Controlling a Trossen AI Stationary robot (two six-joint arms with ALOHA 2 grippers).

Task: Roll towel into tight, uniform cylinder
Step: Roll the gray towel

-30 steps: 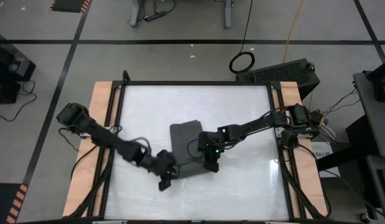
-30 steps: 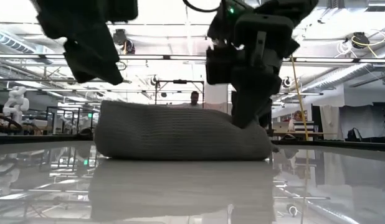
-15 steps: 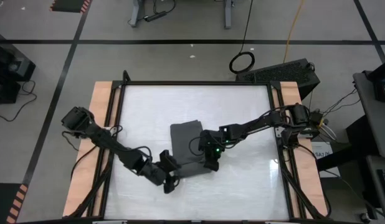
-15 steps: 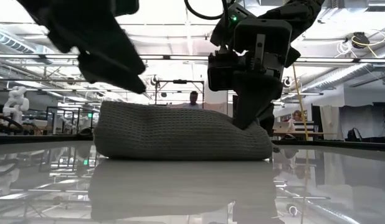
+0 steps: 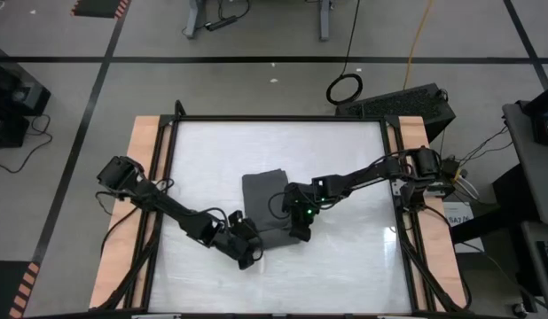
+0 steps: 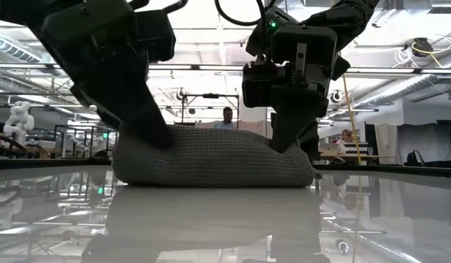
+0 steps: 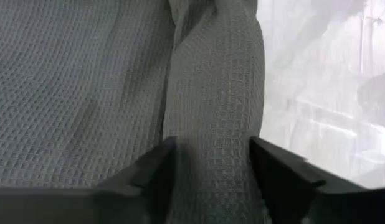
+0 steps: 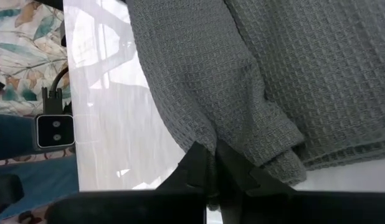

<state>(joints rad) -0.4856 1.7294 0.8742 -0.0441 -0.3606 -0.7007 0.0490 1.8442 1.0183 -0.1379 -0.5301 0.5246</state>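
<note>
The dark grey towel lies folded in a thick bundle on the white table, its underside on the tabletop; it also shows in the low view. No white tag shows. My left gripper is open at the towel's near left end, its fingers on either side of a rolled ridge of cloth. My right gripper is shut on the towel's near right end. My left gripper has one finger on each side of the rolled ridge at the towel's near left end, coming slanting down from the near left. I cannot tell whether the fingers touch the cloth. My right gripper pinches the towel's near edge at its right end between its two fingers. The fingers come from above, slanting down. The cloth bunches in a fold beside them, and the towel stays on the table.
The white tabletop has free room around the towel on all sides. A black frame and wooden side rails border it. The room beyond holds benches and people far off.
My left gripper has gone from the near left toward the towel and down, and now stands over its near left end. My right gripper has kept its hold. The towel has kept its place.
</note>
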